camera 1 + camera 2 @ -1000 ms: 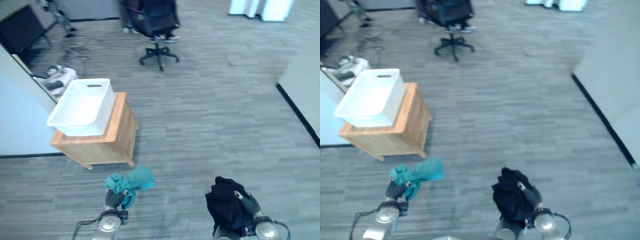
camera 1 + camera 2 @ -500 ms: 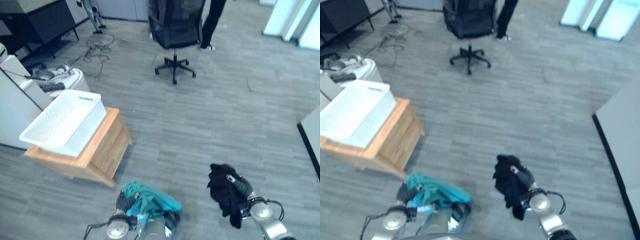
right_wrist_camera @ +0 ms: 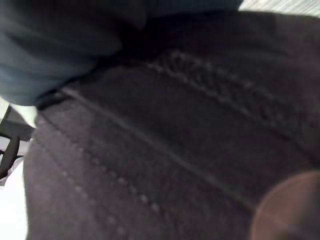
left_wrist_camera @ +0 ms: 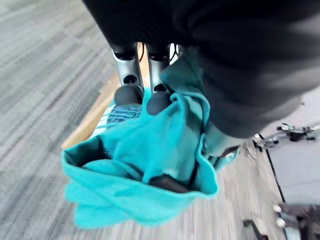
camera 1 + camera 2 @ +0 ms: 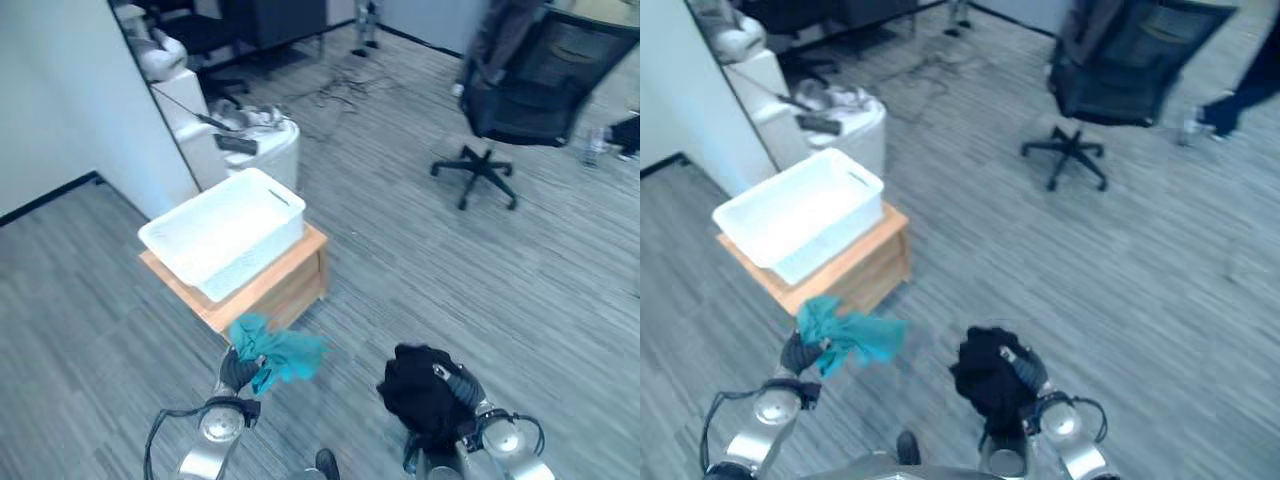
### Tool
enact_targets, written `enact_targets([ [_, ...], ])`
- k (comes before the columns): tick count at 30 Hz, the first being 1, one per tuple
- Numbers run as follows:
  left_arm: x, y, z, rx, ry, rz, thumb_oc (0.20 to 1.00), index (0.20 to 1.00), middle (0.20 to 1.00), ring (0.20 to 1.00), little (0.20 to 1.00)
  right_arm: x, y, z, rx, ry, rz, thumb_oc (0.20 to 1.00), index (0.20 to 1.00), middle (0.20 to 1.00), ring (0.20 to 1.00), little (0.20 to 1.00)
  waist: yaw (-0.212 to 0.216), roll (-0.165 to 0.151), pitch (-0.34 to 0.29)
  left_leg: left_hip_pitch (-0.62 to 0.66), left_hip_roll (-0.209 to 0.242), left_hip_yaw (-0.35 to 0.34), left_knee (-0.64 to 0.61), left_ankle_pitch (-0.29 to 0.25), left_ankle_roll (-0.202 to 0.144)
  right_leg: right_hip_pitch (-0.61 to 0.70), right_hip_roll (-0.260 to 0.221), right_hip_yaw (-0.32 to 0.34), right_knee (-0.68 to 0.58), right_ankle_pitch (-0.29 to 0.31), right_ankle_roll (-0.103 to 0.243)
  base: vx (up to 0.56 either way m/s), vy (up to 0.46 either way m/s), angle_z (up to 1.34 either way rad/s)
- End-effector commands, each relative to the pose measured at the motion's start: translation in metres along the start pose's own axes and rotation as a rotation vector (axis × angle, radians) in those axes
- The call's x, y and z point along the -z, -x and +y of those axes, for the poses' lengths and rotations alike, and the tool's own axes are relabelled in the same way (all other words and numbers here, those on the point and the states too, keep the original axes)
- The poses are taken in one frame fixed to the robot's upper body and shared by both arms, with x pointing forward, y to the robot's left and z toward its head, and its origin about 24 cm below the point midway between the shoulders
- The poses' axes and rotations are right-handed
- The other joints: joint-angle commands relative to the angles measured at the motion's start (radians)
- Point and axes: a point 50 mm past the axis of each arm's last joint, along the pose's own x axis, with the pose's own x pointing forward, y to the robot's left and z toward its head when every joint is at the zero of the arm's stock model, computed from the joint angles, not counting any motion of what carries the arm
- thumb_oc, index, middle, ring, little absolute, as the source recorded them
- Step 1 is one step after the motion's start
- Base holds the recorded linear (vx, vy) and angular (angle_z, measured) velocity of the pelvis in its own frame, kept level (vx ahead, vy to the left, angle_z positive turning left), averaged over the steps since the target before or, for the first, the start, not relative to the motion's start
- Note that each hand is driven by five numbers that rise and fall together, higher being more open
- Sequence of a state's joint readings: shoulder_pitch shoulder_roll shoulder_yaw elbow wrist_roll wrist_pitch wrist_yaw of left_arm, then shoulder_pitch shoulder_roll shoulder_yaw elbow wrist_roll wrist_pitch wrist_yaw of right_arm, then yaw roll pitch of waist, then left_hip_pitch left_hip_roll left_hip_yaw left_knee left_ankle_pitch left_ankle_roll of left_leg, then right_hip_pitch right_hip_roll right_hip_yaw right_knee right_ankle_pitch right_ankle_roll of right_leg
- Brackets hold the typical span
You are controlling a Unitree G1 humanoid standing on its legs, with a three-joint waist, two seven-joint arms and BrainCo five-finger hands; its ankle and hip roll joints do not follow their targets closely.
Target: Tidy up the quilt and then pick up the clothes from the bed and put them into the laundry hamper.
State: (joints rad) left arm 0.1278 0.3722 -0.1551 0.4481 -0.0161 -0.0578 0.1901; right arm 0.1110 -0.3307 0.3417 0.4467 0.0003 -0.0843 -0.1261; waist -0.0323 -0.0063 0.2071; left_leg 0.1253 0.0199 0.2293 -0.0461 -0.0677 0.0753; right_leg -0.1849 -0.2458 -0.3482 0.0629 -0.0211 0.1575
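My left hand (image 5: pixel 236 370) is shut on a bunched teal garment (image 5: pixel 277 350), held above the grey floor just in front of the wooden stand. The left wrist view has its fingers (image 4: pixel 127 82) curled into the teal cloth (image 4: pixel 145 180). At the lower right my right hand (image 5: pixel 462 388) is shut on a bundled black garment (image 5: pixel 418 392), whose dark seamed fabric (image 3: pixel 165 150) lies right against the right wrist camera. The white perforated laundry hamper (image 5: pixel 222 231) sits on the low wooden stand (image 5: pixel 281 283), ahead and left of both hands, with nothing visible inside.
A black office chair (image 5: pixel 530 100) stands at the far right. White equipment (image 5: pixel 245 140) sits behind the hamper beside a light wall (image 5: pixel 70 110), with cables on the floor beyond. A person's leg and shoe (image 5: pixel 1200 115) show by the chair. Grey carpet spreads ahead to the right.
The whole view has swung: hamper and stand now sit nearer and more central, the chair has gone right. Both hands still hold their garments.
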Motion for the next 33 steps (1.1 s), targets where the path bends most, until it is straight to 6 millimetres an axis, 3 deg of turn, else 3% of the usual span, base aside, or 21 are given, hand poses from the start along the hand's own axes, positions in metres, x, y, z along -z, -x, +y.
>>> enact_targets([
  [1, -0.016, -0.003, 0.015, -0.02, -0.068, -0.106, 0.2, 0.2, 0.2, 0.2, 0.2, -0.043, -0.014, -0.017, 0.067, -0.005, -0.179, 0.2, 0.2, 0.2, 0.2, 0.2, -0.015, -0.043, 0.012, 0.083, 0.064, 0.188, -0.009, -0.053, -0.087, 0.108, 0.02, 0.126, -0.009, 0.05, 0.028, 0.49, -0.298, 1.39],
  [4, -0.008, -0.001, 0.009, -0.01, -0.044, -0.074, 0.2, 0.2, 0.2, 0.2, 0.2, -0.053, -0.021, -0.014, 0.031, 0.057, -0.208, 0.2, 0.2, 0.2, 0.2, 0.2, 0.005, -0.039, 0.012, 0.046, 0.098, 0.163, 0.214, -0.054, -0.125, 0.176, 0.038, 0.062, -0.027, 0.034, -0.001, 0.39, -0.302, 0.86],
  [5, -0.008, -0.001, 0.009, -0.01, -0.021, -0.074, 0.2, 0.2, 0.2, 0.2, 0.2, -0.056, -0.023, -0.016, 0.037, 0.069, -0.22, 0.2, 0.2, 0.2, 0.2, 0.2, 0.013, -0.042, 0.023, -0.027, 0.146, 0.156, 0.363, -0.037, -0.143, 0.209, 0.045, 0.024, -0.041, 0.02, -0.026, 0.41, -0.447, 0.49],
  [6, -0.014, -0.004, 0.007, -0.013, -0.005, -0.091, 0.2, 0.2, 0.2, 0.2, 0.2, -0.065, -0.025, -0.025, 0.062, 0.089, -0.248, 0.2, 0.2, 0.2, 0.2, 0.2, 0.036, -0.074, 0.047, -0.129, 0.228, 0.227, 0.529, 0.023, -0.174, 0.288, 0.052, -0.032, -0.07, -0.017, -0.048, 0.32, -0.377, 0.69],
  [7, -0.015, -0.004, 0.007, -0.013, -0.005, -0.093, 0.2, 0.2, 0.2, 0.2, 0.2, -0.065, -0.026, -0.025, 0.065, 0.087, -0.249, 0.2, 0.2, 0.2, 0.2, 0.2, 0.032, -0.063, 0.054, -0.142, 0.251, 0.21, 0.565, 0.007, -0.185, 0.3, 0.07, -0.04, -0.077, -0.024, -0.052, 0.43, -0.297, 0.86],
  [9, -0.012, -0.002, 0.009, -0.008, -0.007, -0.084, 0.2, 0.2, 0.2, 0.2, 0.2, -0.063, -0.025, -0.028, 0.064, 0.105, -0.238, 0.2, 0.2, 0.2, 0.2, 0.2, 0.042, -0.067, 0.035, -0.198, 0.239, 0.334, 0.389, 0.007, -0.169, 0.373, 0.085, -0.097, -0.097, -0.053, -0.053, 0.37, 0.03, 0.79],
  [10, -0.008, 0.001, 0.009, -0.012, -0.014, -0.07, 0.2, 0.2, 0.2, 0.2, 0.2, -0.059, -0.024, -0.027, 0.059, 0.111, -0.231, 0.2, 0.2, 0.2, 0.2, 0.2, 0.036, -0.06, 0.025, -0.189, 0.231, 0.386, 0.264, 0.066, -0.173, 0.389, 0.087, -0.124, -0.09, -0.064, -0.045, 0.22, 0.109, 0.41],
  [11, -0.007, 0.001, 0.008, -0.012, -0.014, -0.07, 0.2, 0.2, 0.2, 0.2, 0.2, -0.059, -0.024, -0.027, 0.058, 0.111, -0.23, 0.2, 0.2, 0.2, 0.2, 0.2, 0.035, -0.061, 0.024, -0.185, 0.227, 0.387, 0.257, 0.069, -0.173, 0.389, 0.085, -0.124, -0.089, -0.064, -0.044, 0.2, 0.145, 0.16],
  [13, -0.004, 0.003, 0.012, -0.037, -0.014, -0.059, 0.2, 0.2, 0.2, 0.2, 0.2, -0.057, -0.021, -0.03, 0.071, 0.114, -0.228, 0.2, 0.2, 0.2, 0.2, 0.2, 0.025, -0.045, 0.006, -0.166, 0.259, 0.492, 0.121, 0.147, -0.183, 0.412, 0.087, -0.177, -0.097, -0.07, -0.036, 0.23, 0.158, 0.21],
  [16, -0.005, 0.003, 0.015, -0.029, -0.028, -0.06, 0.2, 0.2, 0.2, 0.2, 0.2, -0.062, -0.019, -0.031, 0.07, 0.141, -0.254, 0.2, 0.2, 0.2, 0.2, 0.2, 0.006, -0.03, -0.016, -0.111, 0.207, 0.481, 0.057, 0.135, -0.155, 0.409, 0.077, -0.211, -0.002, -0.082, -0.029, 0.21, 0.188, 0.39],
  [17, -0.005, 0.001, 0.016, -0.029, -0.045, -0.056, 0.2, 0.2, 0.2, 0.2, 0.2, -0.064, -0.02, -0.031, 0.072, 0.152, -0.263, 0.2, 0.2, 0.2, 0.2, 0.2, -0.003, -0.041, -0.015, -0.106, 0.181, 0.478, 0.062, 0.115, -0.135, 0.401, 0.046, -0.224, 0.076, -0.062, -0.011, 0.3, 0.321, 0.33],
  [18, -0.004, 0.0, 0.019, -0.038, -0.064, -0.05, 0.2, 0.2, 0.2, 0.2, 0.2, -0.068, -0.019, -0.03, 0.076, 0.152, -0.285, 0.2, 0.2, 0.2, 0.2, 0.2, -0.015, -0.047, -0.012, -0.068, 0.142, 0.473, 0.033, 0.08, -0.102, 0.364, -0.017, -0.228, 0.222, 0.022, 0.028, 0.22, 0.277, 0.25],
  [19, -0.004, 0.0, 0.019, -0.039, -0.064, -0.05, 0.2, 0.2, 0.2, 0.2, 0.2, -0.068, -0.019, -0.03, 0.075, 0.152, -0.286, 0.2, 0.2, 0.2, 0.2, 0.2, -0.016, -0.05, -0.012, -0.065, 0.13, 0.474, 0.025, 0.077, -0.096, 0.358, -0.029, -0.224, 0.237, 0.02, 0.036, 0.32, 0.336, 0.72],
  [20, -0.006, -0.002, 0.025, -0.054, -0.094, -0.054, 0.2, 0.2, 0.2, 0.2, 0.2, -0.083, -0.019, -0.035, 0.094, 0.17, -0.348, 0.2, 0.2, 0.2, 0.2, 0.2, -0.044, -0.052, 0.003, -0.016, 0.096, 0.451, -0.033, 0.062, -0.073, 0.288, -0.083, -0.169, 0.403, 0.116, 0.076, 0.21, 0.22, 0.91],
  [22, -0.01, -0.003, 0.03, -0.064, -0.12, -0.068, 0.2, 0.2, 0.2, 0.2, 0.2, -0.099, -0.014, -0.042, 0.124, 0.174, -0.425, 0.2, 0.2, 0.2, 0.2, 0.2, -0.073, -0.052, 0.022, 0.003, 0.1, 0.42, -0.041, 0.044, -0.069, 0.184, -0.072, -0.078, 0.479, 0.095, 0.074, 0.2, 0.113, 0.89],
  [25, -0.01, -0.004, 0.037, -0.058, -0.163, -0.077, 0.2, 0.2, 0.2, 0.2, 0.2, -0.126, -0.002, -0.061, 0.192, 0.186, -0.558, 0.2, 0.2, 0.2, 0.2, 0.2, -0.099, -0.058, 0.028, -0.011, 0.122, 0.375, -0.041, 0.058, -0.101, 0.129, -0.02, -0.023, 0.334, 0.022, 0.048, 0.1, -0.106, 0.79],
  [27, -0.01, -0.004, 0.037, -0.056, -0.163, -0.078, 0.2, 0.2, 0.2, 0.2, 0.2, -0.126, -0.002, -0.061, 0.193, 0.186, -0.557, 0.2, 0.2, 0.2, 0.2, 0.2, -0.103, -0.054, 0.027, -0.013, 0.127, 0.37, -0.041, 0.06, -0.103, 0.135, -0.014, -0.031, 0.324, 0.024, 0.046, 0.07, -0.141, 1.24],
  [28, -0.008, -0.004, 0.04, -0.038, -0.181, -0.075, 0.2, 0.2, 0.2, 0.2, 0.2, -0.156, 0.013, -0.077, 0.251, 0.22, -0.71, 0.2, 0.2, 0.2, 0.2, 0.2, -0.13, -0.069, 0.007, -0.031, 0.136, 0.316, -0.041, 0.061, -0.129, 0.142, 0.044, 0.094, 0.059, 0.004, 0.028, 0.12, -0.208, 1.17],
  [29, -0.009, -0.005, 0.039, -0.038, -0.18, -0.076, 0.2, 0.2, 0.2, 0.2, 0.2, -0.157, 0.014, -0.077, 0.252, 0.22, -0.71, 0.2, 0.2, 0.2, 0.2, 0.2, -0.131, -0.068, 0.007, -0.031, 0.137, 0.314, -0.041, 0.062, -0.129, 0.147, 0.046, 0.091, 0.049, 0.009, 0.027, 0.17, -0.261, 1.19],
  [31, -0.009, -0.005, 0.04, -0.027, -0.174, -0.076, 0.2, 0.2, 0.2, 0.2, 0.2, -0.195, 0.026, -0.084, 0.282, 0.278, -0.873, 0.2, 0.2, 0.2, 0.2, 0.2, -0.119, -0.085, -0.022, -0.028, 0.134, 0.293, -0.041, 0.053, -0.136, 0.183, 0.059, 0.113, -0.05, 0.031, 0.033, 0.16, -0.154, 1.38],
  [33, -0.009, -0.005, 0.04, -0.025, -0.173, -0.075, 0.2, 0.2, 0.2, 0.2, 0.2, -0.207, 0.028, -0.083, 0.286, 0.297, -0.917, 0.2, 0.2, 0.2, 0.2, 0.2, -0.111, -0.089, -0.029, -0.023, 0.133, 0.296, -0.041, 0.053, -0.138, 0.204, 0.057, 0.106, -0.075, 0.031, 0.031, 0.11, -0.09, 0.46],
])
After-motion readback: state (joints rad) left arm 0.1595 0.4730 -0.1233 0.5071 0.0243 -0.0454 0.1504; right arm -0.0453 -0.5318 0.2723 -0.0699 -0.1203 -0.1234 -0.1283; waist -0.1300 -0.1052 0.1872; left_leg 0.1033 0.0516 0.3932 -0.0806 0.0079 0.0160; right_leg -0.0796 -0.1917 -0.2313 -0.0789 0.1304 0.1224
